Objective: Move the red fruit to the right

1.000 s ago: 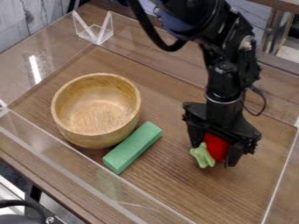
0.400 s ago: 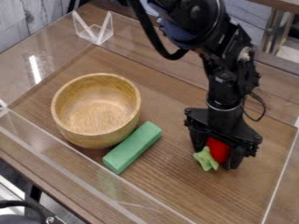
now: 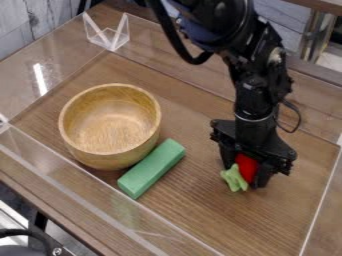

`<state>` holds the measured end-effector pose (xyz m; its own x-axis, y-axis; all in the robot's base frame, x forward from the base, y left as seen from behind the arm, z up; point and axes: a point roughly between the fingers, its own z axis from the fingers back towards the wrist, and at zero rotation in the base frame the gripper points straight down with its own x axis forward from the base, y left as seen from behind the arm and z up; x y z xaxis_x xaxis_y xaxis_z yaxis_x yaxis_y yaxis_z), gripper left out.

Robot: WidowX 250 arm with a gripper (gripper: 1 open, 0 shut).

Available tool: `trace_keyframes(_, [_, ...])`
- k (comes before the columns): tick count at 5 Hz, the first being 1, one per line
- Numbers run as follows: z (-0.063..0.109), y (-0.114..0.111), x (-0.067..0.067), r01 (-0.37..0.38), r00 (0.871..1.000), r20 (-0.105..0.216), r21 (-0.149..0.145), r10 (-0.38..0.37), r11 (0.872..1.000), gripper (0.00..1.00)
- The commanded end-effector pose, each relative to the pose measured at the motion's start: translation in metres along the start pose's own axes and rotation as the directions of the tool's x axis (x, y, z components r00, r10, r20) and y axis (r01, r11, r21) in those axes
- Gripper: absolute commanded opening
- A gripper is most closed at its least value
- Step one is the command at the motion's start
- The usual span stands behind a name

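One glossy rounded red fruit, leafy green cap — between spread jaws of black end effector, wood-grain table.

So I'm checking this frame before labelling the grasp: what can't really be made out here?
- Red fruit: mostly hidden between the gripper fingers; only red flesh and the green cap show.
- Whether the fingers touch the fruit: too small to tell in this one camera view.
- Arm's upper part: cut off by the top edge.
- Wooden bowl far outer side: hidden by its own rim.
- Green block underside: hidden against the table.
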<state>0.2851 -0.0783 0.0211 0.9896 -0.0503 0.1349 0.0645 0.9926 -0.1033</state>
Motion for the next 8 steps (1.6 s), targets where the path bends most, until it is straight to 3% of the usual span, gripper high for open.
trace_keyframes(1, [0.008,0.008,0.009,0.003,1.0,0.016,-0.008,-0.003,1.0,1.0])
trace_keyframes(3, [0.015,0.019,0.012,-0.101,0.994,0.03,-0.005,0.101,0.995,1.0])
trace_keyframes(4, [0.02,0.018,0.015,-0.077,0.997,0.027,-0.01,0.077,0.997,0.0])
trace_keyframes(6, [0.035,0.007,0.027,-0.026,0.999,0.028,-0.027,0.026,0.999,0.0])
trace_keyframes(7, [0.035,0.013,0.028,-0.037,0.999,0.017,-0.021,0.037,0.999,1.0])
trace_keyframes(8, [0.035,0.02,0.029,-0.05,0.999,0.009,-0.015,0.05,0.999,1.0])
